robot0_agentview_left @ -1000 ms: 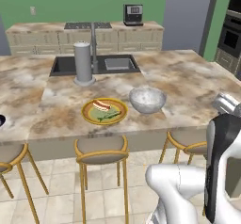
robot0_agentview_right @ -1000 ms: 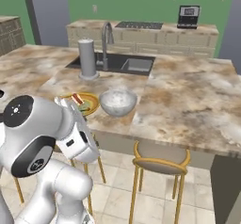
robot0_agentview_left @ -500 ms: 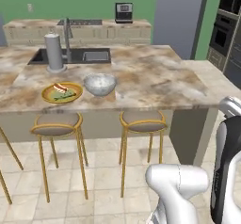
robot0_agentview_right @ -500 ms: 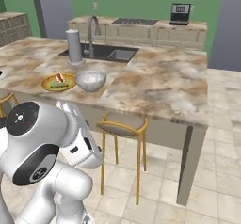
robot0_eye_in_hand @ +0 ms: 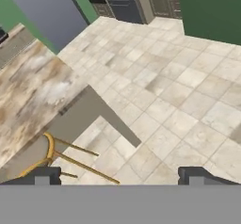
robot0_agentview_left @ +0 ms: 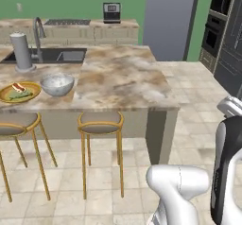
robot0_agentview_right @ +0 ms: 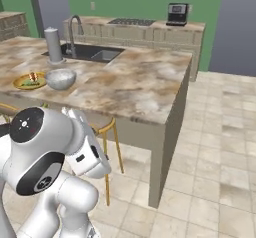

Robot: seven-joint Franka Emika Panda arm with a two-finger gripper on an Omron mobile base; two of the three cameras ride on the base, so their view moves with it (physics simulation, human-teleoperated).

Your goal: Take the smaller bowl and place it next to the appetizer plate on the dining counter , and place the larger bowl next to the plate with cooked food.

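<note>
Gripper point(robot0_eye_in_hand: 120, 175) fingers spread wide, holding nothing, aimed at floor; larger bowl point(robot0_agentview_left: 57, 84) sits on dining counter point(robot0_agentview_left: 123, 77) just beside plate with cooked food point(robot0_agentview_left: 19, 92); risk: arm clipping a stool point(robot0_agentview_left: 100, 123)

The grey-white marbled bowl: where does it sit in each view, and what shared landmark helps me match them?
Left base view: the marbled bowl sits at the left on the island counter, right of the orange-rimmed plate.
Right base view: the bowl sits at upper left, right of the plate.
Hand view: not in it.
Shared landmark: the grey canister by the sink.
</note>
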